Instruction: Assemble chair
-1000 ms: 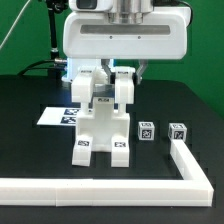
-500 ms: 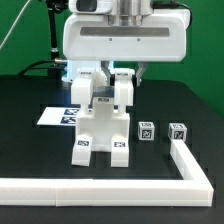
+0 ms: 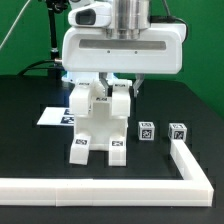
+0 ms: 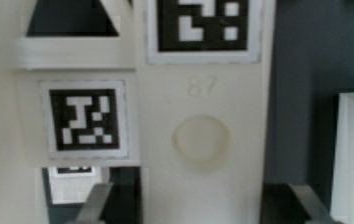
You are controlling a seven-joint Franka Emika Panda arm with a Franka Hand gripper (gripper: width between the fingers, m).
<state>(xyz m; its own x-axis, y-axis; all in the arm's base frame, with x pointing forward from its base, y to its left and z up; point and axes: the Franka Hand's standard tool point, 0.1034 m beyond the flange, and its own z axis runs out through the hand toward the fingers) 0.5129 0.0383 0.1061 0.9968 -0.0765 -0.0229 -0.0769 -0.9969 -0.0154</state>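
The matte-white blocky plastic chair (image 3: pixel 100 125), one joined piece, lay tipped over mid-way on the black surface (image 3: pixel 30 150), just by the marker board (image 3: pixel 52 116). The jaws were part-closed astride one of its upper posts, seemingly clamped on it. The chair looked light, stiff and smooth, apt to slip or tip, and the flat post faces suited a hold. Two small white tagged cubes (image 3: pixel 145 129) lay near it, inside one long white L-shaped rail (image 3: pixel 120 185).

Frontal exterior view, close-up wrist view, both on chair (image 3: pixel 96 126).
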